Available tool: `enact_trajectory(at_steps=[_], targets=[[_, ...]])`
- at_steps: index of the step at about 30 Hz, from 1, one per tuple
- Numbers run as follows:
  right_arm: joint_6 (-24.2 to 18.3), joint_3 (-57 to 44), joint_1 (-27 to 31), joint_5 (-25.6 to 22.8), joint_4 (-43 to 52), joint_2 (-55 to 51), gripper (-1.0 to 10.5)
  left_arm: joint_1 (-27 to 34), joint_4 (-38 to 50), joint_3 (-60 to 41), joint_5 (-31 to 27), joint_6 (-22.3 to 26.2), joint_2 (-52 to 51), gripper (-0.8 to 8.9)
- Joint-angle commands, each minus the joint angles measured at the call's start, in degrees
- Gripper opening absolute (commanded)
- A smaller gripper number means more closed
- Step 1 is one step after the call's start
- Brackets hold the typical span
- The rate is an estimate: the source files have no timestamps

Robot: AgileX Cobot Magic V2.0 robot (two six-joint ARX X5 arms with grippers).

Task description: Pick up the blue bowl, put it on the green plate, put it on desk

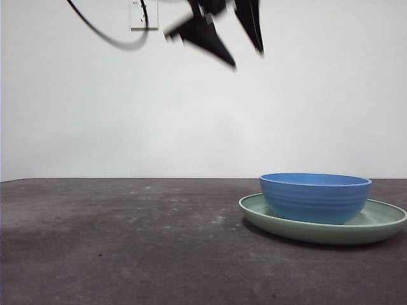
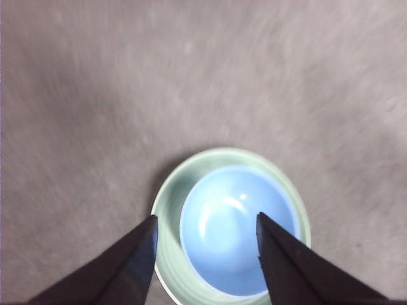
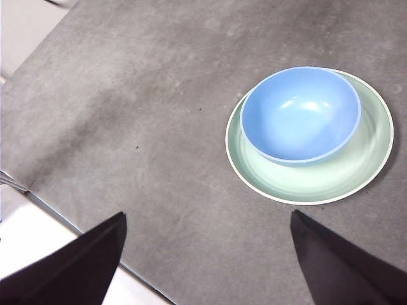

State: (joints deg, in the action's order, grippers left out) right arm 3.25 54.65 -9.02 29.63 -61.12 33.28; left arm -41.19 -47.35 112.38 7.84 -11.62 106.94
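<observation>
The blue bowl (image 1: 315, 197) sits upright inside the green plate (image 1: 381, 225) on the desk (image 1: 127, 241) at the right of the front view. My left gripper (image 2: 205, 223) is open and empty, high above the bowl (image 2: 236, 229) and plate (image 2: 166, 210); it shows blurred at the top of the front view (image 1: 245, 47). My right gripper (image 3: 206, 219) is open and empty, high and off to the side of the bowl (image 3: 299, 114) and plate (image 3: 318, 181).
The desk's near edge and a pale floor strip (image 3: 57, 267) show in the right wrist view. A white wall outlet (image 1: 144, 14) is on the wall behind, and my arm's black cable loops in front of it.
</observation>
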Motion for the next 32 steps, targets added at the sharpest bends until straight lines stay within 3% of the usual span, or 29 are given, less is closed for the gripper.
enact_trajectory(at_steps=[1, 11, 22, 32], targets=[[-0.63, 1.09, -0.24, -0.76, 0.15, 0.17, 4.1, -0.22, -0.02, 1.66, 0.31, 1.77, -3.10, 2.53], [-0.74, 1.09, -0.24, -1.40, 0.15, 0.17, 4.1, 2.14, -5.01, -2.12, 0.24, 5.70, -16.28, 2.52], [-0.74, 1.07, -0.24, -1.40, 0.11, 0.17, 4.1, 2.60, 4.55, -32.59, 0.46, 6.64, -35.98, 2.52], [-0.72, 1.07, -0.24, -1.38, -0.74, 0.20, 4.1, 2.56, 9.84, -55.67, 13.60, 6.45, -50.97, 2.50]])
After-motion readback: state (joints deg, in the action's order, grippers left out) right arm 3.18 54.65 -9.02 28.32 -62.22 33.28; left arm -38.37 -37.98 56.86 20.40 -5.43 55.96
